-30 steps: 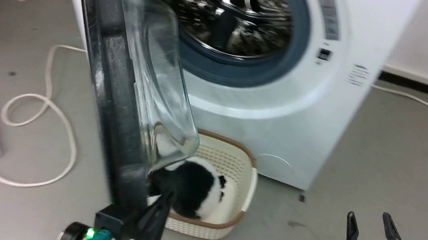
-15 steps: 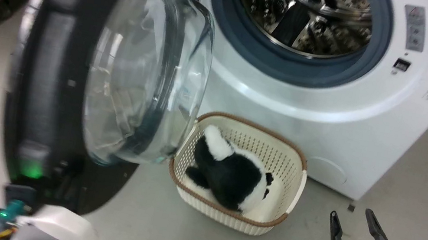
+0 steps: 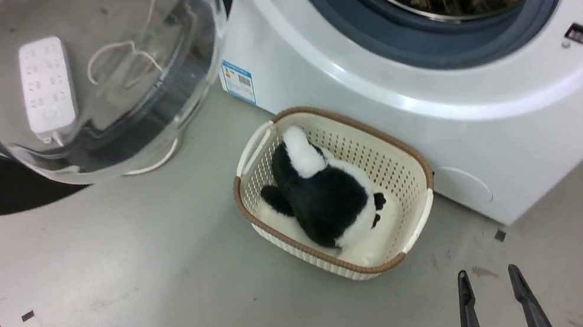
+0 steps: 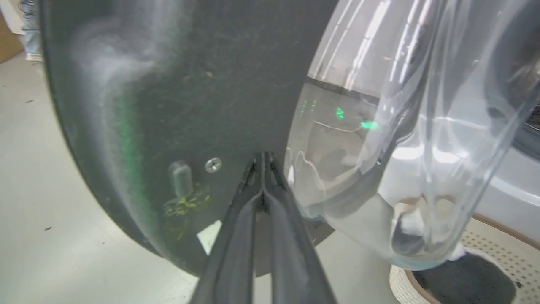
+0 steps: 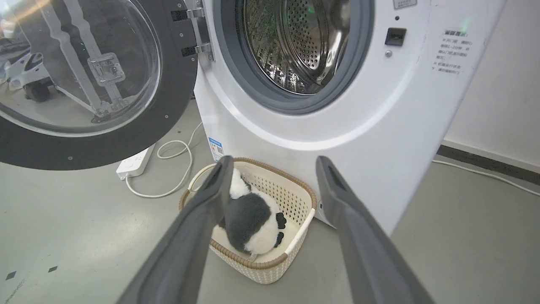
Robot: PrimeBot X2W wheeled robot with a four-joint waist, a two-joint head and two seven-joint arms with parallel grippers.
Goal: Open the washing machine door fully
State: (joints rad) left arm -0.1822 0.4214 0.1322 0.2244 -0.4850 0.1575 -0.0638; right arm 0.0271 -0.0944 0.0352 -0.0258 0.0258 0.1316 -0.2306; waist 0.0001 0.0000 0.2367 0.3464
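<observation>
Your left hand (image 4: 262,166) is clenched, fingertips together at the black inner face of the washing machine door (image 3: 77,54), just beside its glass bowl. The door stands wide open, off the left side of the washing machine (image 3: 374,100). Your right hand (image 3: 488,271) hangs released above the floor, near the basket (image 3: 420,210).

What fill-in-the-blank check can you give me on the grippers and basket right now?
The left gripper is ____, tips at the black washing machine door.
The right gripper is ____, holding nothing.
The black-and-white plush toy lies ____ the cream basket.
Missing: shut; open; inside.
</observation>
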